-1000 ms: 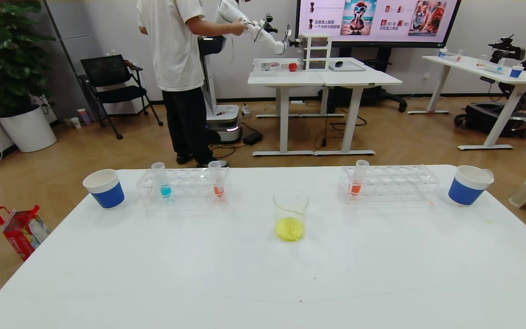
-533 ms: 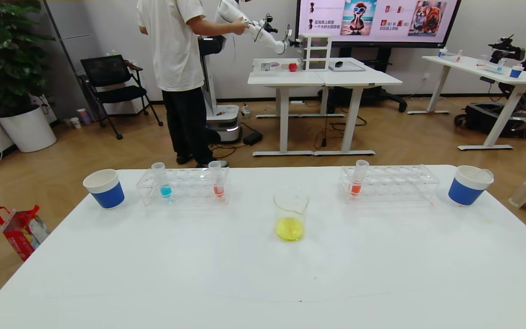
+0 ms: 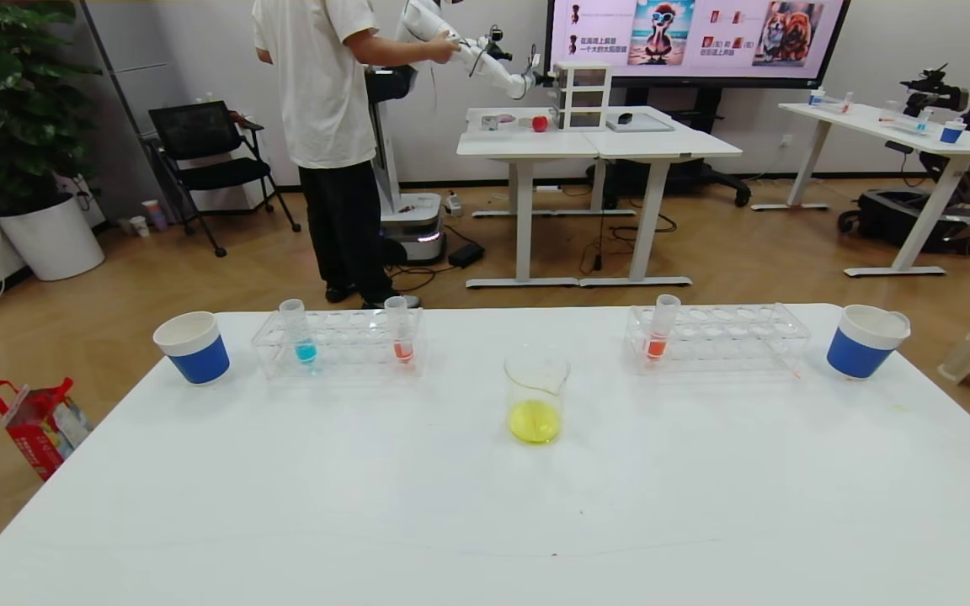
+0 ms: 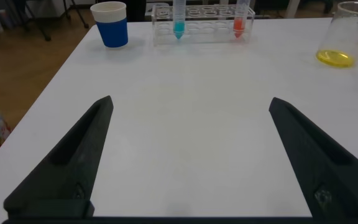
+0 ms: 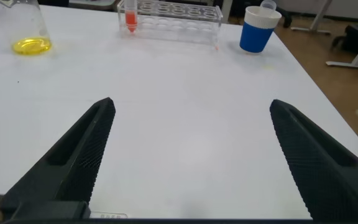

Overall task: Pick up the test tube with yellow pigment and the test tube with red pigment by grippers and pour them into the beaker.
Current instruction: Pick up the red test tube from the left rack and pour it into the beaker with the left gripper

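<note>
Bright, even indoor light fills the room, falling from overhead. The white surface (image 3: 485, 522) reads pale and almost shadowless in the head view, with only a soft, faint shadow under the beaker (image 3: 536, 396). The wall screen (image 3: 695, 34) at the back glows brightly. The wooden floor shows gentle sheen. Distant furniture is slightly soft. In both wrist views the black fingers of the left end effector (image 4: 188, 162) and right end effector (image 5: 191, 162) loom close and a little blurred, while the surface beyond looks washed out and lines bend slightly toward the edges.
</note>
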Action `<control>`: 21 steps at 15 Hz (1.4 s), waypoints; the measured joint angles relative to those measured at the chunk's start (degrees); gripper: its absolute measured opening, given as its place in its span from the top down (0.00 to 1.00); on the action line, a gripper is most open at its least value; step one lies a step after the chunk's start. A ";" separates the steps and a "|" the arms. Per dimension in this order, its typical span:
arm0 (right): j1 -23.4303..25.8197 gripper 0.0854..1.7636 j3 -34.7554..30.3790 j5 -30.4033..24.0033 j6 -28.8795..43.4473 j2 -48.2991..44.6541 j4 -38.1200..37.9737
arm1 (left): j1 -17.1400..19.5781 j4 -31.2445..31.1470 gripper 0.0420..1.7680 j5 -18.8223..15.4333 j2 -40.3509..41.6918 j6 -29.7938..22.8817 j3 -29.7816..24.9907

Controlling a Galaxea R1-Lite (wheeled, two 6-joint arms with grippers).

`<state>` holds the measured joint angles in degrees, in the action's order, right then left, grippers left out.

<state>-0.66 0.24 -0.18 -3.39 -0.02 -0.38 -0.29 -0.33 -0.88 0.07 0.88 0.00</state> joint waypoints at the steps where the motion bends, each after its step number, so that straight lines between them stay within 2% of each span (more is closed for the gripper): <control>1: -0.02 0.02 -0.06 0.02 0.17 0.00 -0.02 | 0.00 -0.02 0.01 0.02 0.00 0.00 0.00; 12: -0.02 0.02 -0.24 0.07 0.28 0.00 0.05 | 0.00 -0.11 0.01 -0.09 0.00 0.63 0.00; 16: -0.02 0.02 -0.24 0.05 0.26 0.00 0.05 | 0.00 0.00 0.01 0.93 -0.02 0.96 0.16; 18: -0.02 0.02 -0.24 0.07 0.28 0.00 0.02 | 0.09 -0.40 0.01 1.01 -0.84 2.07 2.32; 21: -0.02 0.02 -0.24 0.05 0.26 0.00 0.05 | -0.04 1.40 0.01 1.04 -8.25 1.76 8.20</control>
<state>-0.68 0.00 -0.13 -3.13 -0.02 -0.33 -0.33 1.07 0.16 -8.18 2.63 8.20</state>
